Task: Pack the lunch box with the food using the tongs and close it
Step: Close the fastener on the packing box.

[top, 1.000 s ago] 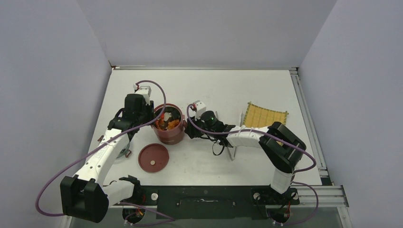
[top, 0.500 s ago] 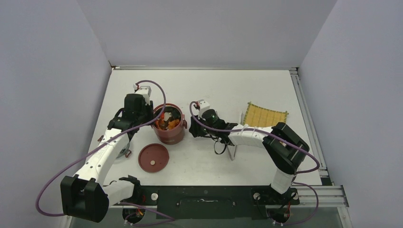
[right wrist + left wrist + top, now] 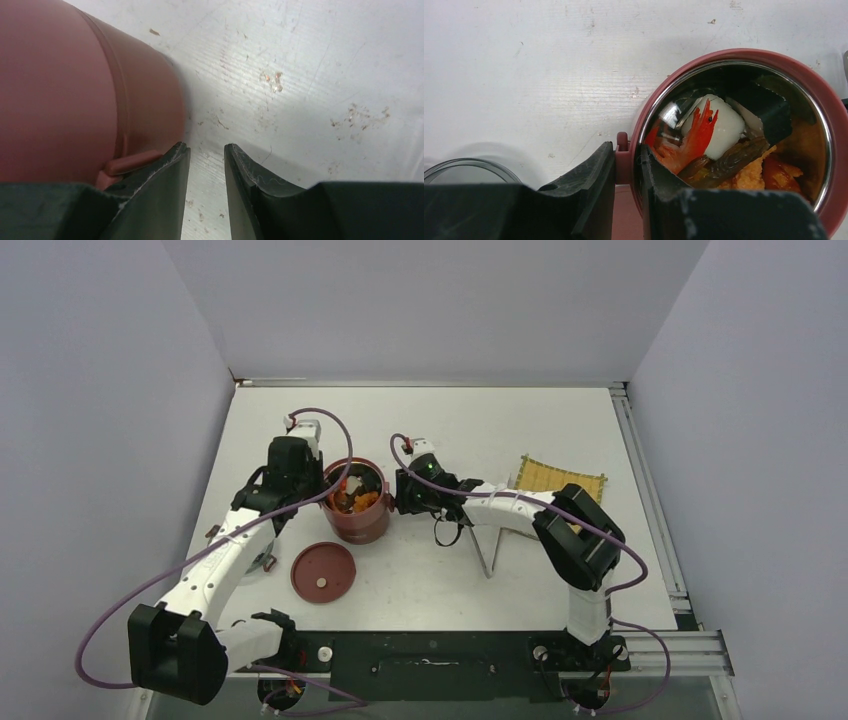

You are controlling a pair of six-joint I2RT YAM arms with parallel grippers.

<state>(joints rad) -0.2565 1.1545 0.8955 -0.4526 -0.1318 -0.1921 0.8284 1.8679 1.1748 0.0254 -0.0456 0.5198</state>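
The left fingers [image 3: 591,200] pinch the left rim of the lunch box [image 3: 360,525], which stands left of the surface's [image 3: 450,430] centre, holding the food [image 3: 724,127]. The right fingers [image 3: 160,200], slightly apart around nothing, sit beside its right wall.

No text, label, brand, number or sign can be read in any view. The round dark-red lunch box [image 3: 361,529] and its flat round dark-red lid [image 3: 323,572] are plain, and so are the yellow square woven mat [image 3: 560,478] and the white table [image 3: 450,430], which shows only scuffs and stains.
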